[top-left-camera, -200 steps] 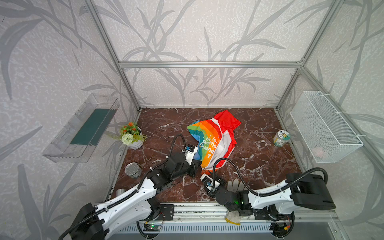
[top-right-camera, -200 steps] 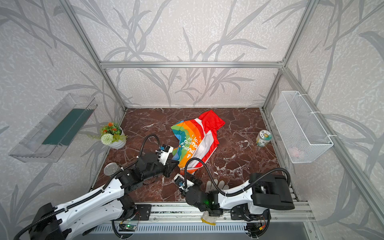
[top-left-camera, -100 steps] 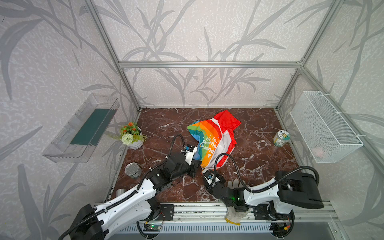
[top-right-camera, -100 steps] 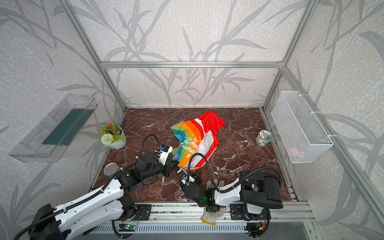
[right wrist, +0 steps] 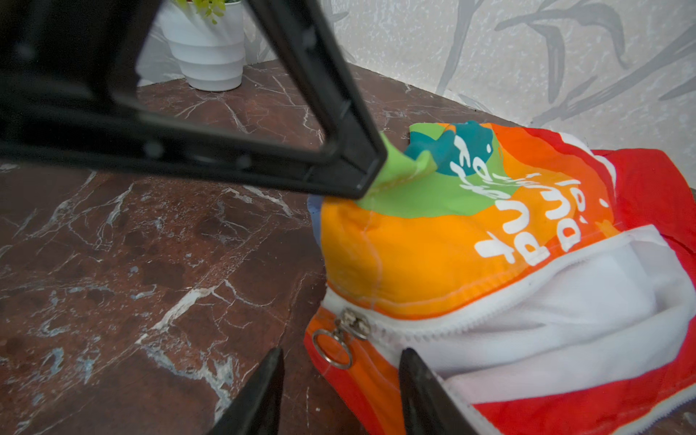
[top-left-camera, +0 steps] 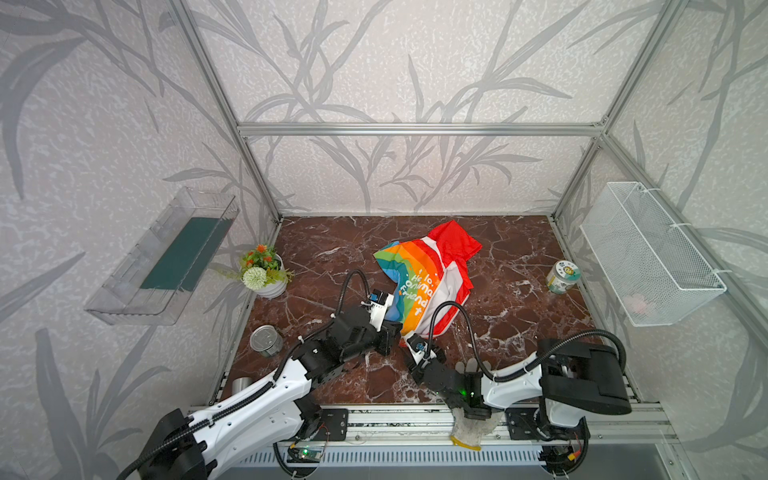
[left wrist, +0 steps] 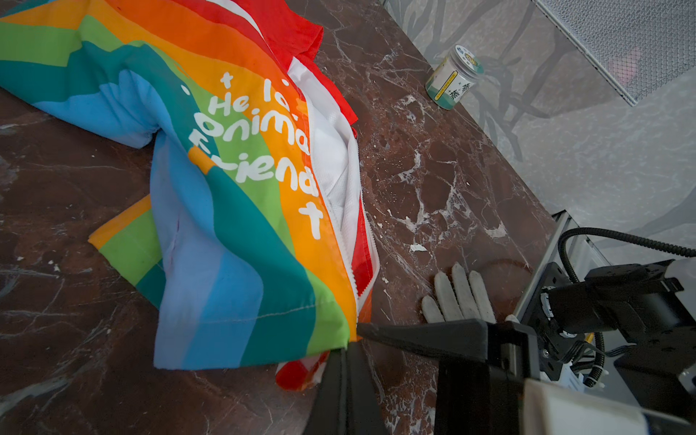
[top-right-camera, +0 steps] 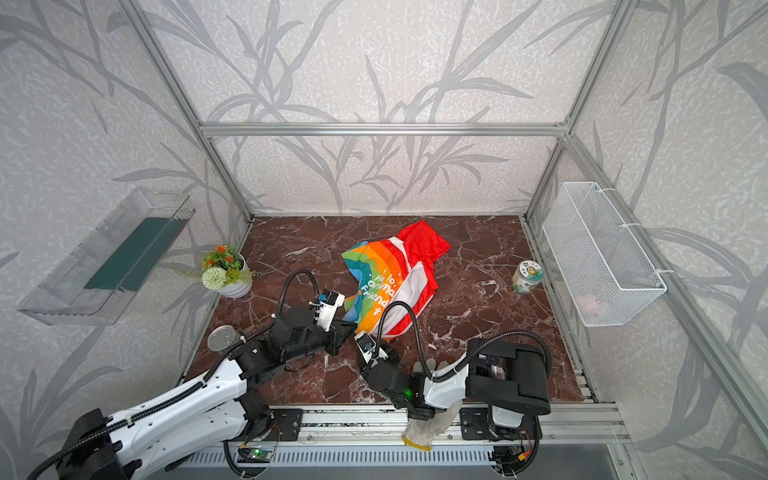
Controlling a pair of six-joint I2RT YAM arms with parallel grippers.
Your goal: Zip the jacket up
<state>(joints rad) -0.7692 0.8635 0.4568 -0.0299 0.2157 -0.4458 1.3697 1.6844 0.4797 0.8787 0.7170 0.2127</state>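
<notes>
Lying mid-table: we list a small, thin child's jacket (top-left-camera: 419, 278) with rainbow stripes, red hood and white lettering, crumpled on the brown marble-patterned tabletop (top-left-camera: 324, 253), hem toward the arms.
Front: we record it open, with white lining showing between the two sides.
Fastening: the white toothed zipper (right wrist: 414, 333) has its silver slider at the hem end, and the metal ring pull (right wrist: 333, 348) hangs from it.
Grip, left: the left gripper (left wrist: 351, 341) has its jaws fully closed and pinches the green hem corner beside the zipper.
Grip, right: the left-facing right gripper (right wrist: 341, 357) has its jaws about half apart and holds nothing. The ring pull lies just ahead between its fingertips (right wrist: 277, 361); we cannot tell whether they touch it.
Glove: a dirty white knit work glove (top-left-camera: 471, 424) lies flat beneath the right arm and overhangs the front rail.
Left side: we count a white ribbed flower pot (top-left-camera: 270, 286) and a silver tin can (top-left-camera: 266, 340).
Right side: a small lidded jar (top-left-camera: 561, 277) stands near the wall.
Walls: a white wire basket (top-left-camera: 648, 253) hangs on the right and a clear plastic tray (top-left-camera: 166, 257) on the left.
</notes>
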